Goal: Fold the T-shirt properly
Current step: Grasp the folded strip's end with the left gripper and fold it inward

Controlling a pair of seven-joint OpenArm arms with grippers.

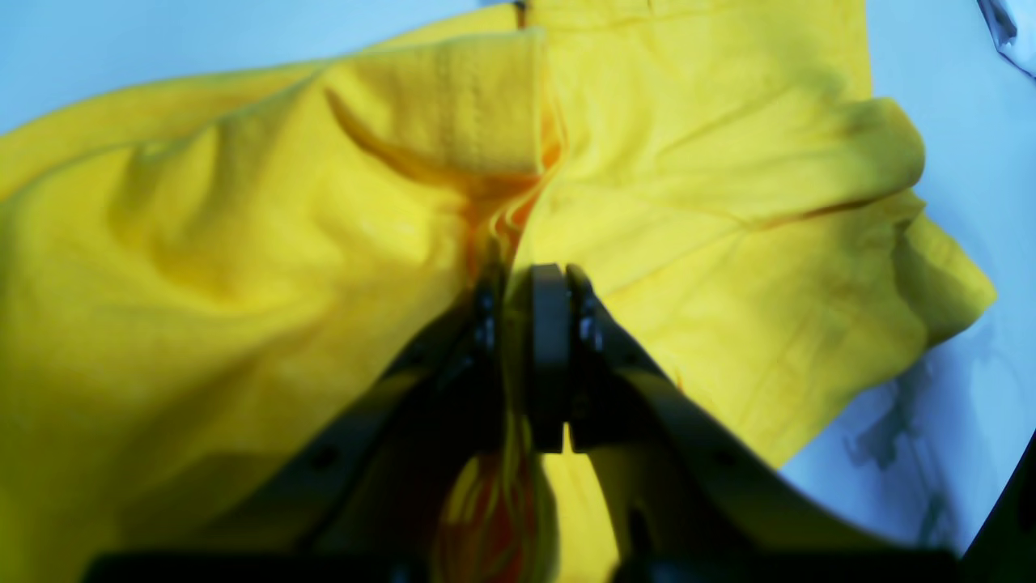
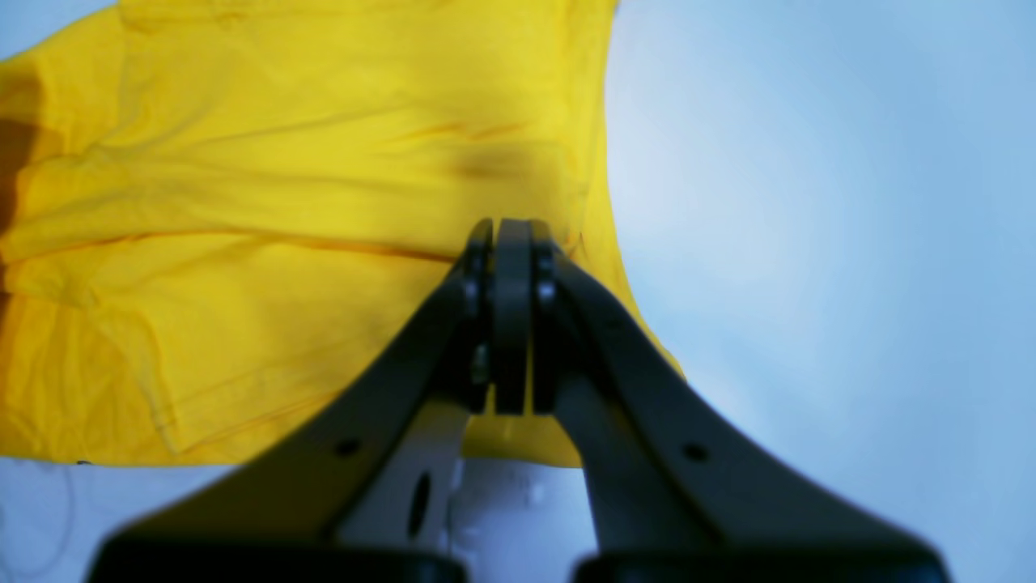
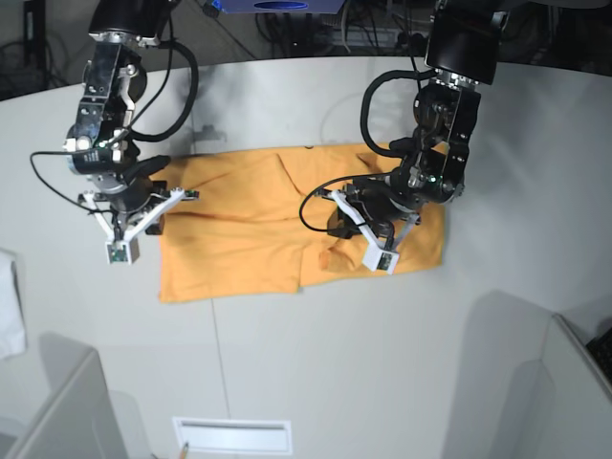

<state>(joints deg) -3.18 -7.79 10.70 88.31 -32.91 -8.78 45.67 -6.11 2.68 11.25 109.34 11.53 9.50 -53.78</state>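
The yellow-orange T-shirt (image 3: 249, 225) lies spread on the white table (image 3: 316, 373), wrinkled and bunched near its middle. My left gripper (image 1: 526, 271) is shut on a raised fold of the T-shirt (image 1: 243, 243); in the base view this gripper (image 3: 335, 225) is over the shirt's right half. My right gripper (image 2: 511, 231) is shut above the edge of the T-shirt (image 2: 283, 202), with bare table to its right; in the base view it (image 3: 163, 203) is at the shirt's left edge. No print marks show.
A small white cloth (image 3: 8, 306) lies at the table's left edge. A white slot (image 3: 229, 435) sits near the front edge. Grey partitions (image 3: 57, 411) stand at both front corners. Cables and equipment (image 3: 316, 29) run behind the table.
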